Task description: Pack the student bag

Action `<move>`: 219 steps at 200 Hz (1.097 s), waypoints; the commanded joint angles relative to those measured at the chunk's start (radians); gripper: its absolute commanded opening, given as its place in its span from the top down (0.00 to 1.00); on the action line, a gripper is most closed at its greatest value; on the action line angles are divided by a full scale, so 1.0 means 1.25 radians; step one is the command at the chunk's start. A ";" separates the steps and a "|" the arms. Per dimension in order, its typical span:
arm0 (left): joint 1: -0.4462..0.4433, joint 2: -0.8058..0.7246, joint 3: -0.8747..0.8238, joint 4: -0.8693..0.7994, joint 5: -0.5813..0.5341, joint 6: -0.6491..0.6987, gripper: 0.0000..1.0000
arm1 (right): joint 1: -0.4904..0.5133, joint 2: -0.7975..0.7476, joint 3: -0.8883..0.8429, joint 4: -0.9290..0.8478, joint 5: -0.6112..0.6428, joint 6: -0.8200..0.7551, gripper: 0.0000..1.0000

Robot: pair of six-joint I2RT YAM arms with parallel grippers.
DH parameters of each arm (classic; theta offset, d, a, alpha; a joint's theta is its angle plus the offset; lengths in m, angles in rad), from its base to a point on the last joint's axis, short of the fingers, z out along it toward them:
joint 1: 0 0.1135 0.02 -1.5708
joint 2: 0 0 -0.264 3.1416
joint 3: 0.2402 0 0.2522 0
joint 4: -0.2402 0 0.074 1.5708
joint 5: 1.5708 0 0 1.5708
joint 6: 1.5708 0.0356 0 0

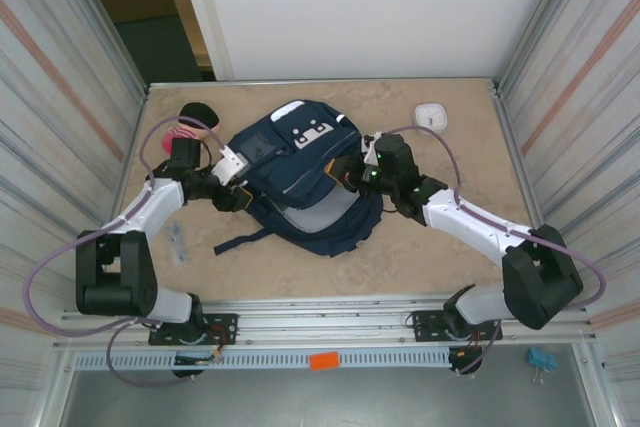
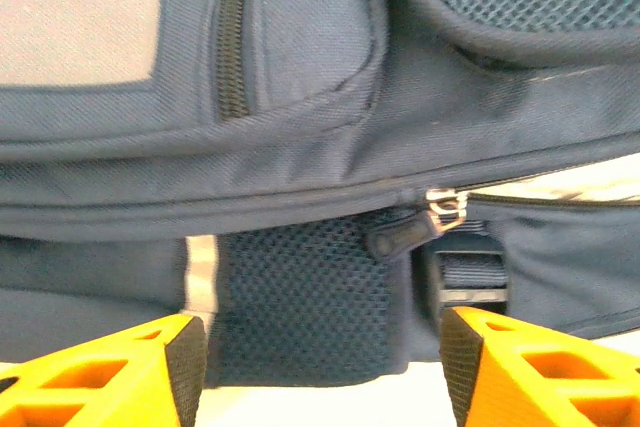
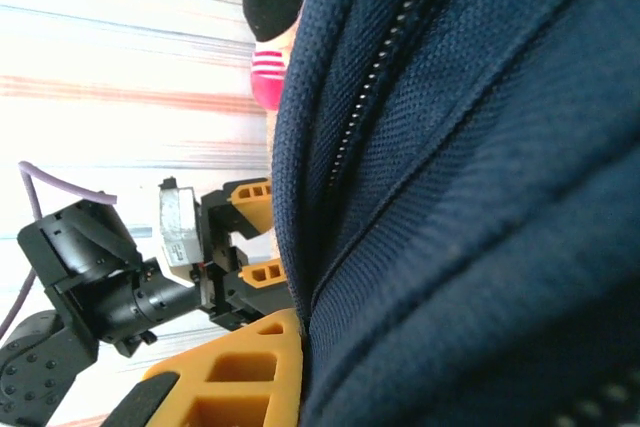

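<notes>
left fingers standing wide open, holding nothing. They're facing the left side of the student bag, with the mesh side pocket sitting just beyond the tips. Can't tell if they're touching it.

zipper pull is hanging just above the gap, nearer the right-hand finger. The zip is looking parted on one side of the slider, with light lining showing there.

right fingers are sitting almost fully closed on the bag's right side. One orange finger is showing and navy fabric is pressing against it; the other is hidden behind the cloth. I'm reading that as pinching a fold beside a zipper line.

bag is lying flat on the surface, front pocket up, between the two arms.

handling:
- It's looking soft and floppy, probably light while unpacked. Panels will be sagging and sliding instead of lifting as one piece.
- Woven fabric should be giving decent friction. Mesh is stretching, so it's a poor hold.
- Best holds are the pull tab for running the zip, and seams, the opening rim or straps for bracing.

pink-and-black item is lying off the bag's far-left corner, and a small white item off its far-right corner.
</notes>
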 commanded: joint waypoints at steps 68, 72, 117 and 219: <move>-0.079 0.078 0.004 0.040 -0.021 0.153 0.31 | -0.011 -0.027 0.033 0.015 -0.006 -0.033 0.89; -0.079 0.083 0.004 0.048 -0.029 0.146 0.31 | -0.011 -0.026 0.033 0.015 -0.008 -0.033 0.89; -0.110 0.121 0.029 0.061 -0.060 0.122 0.34 | -0.011 -0.024 0.032 0.015 -0.008 -0.032 0.89; -0.131 0.126 0.023 0.115 -0.018 0.001 0.70 | -0.012 -0.022 0.023 0.021 -0.005 -0.030 0.90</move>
